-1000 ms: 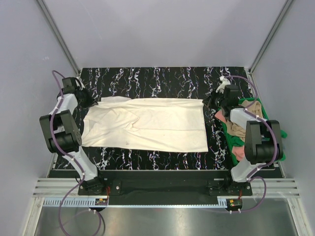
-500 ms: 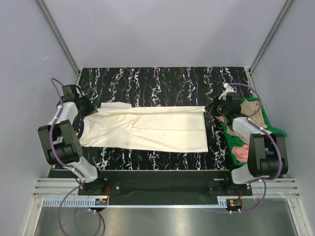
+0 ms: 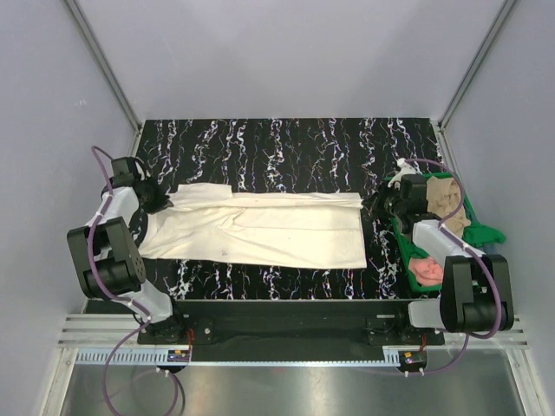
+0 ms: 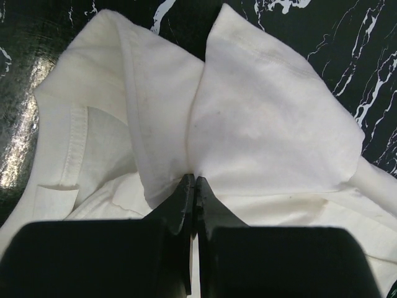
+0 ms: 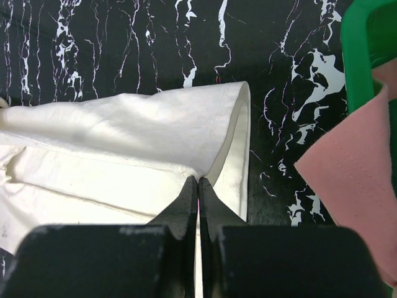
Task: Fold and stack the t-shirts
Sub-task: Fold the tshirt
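Gripping cream t-shirt, L claw & R claw both clamped on cloth; my top view hides pinch pts; pink shirt cut off at frame edge.

We see a black table veined with white marbling, closed in by pale grey walls. A green bin sits at its right edge. Silver rails run along the near side, just in front of a black mounting plate.

a black marbled table carries a spread cream t-shirt and a green bin.
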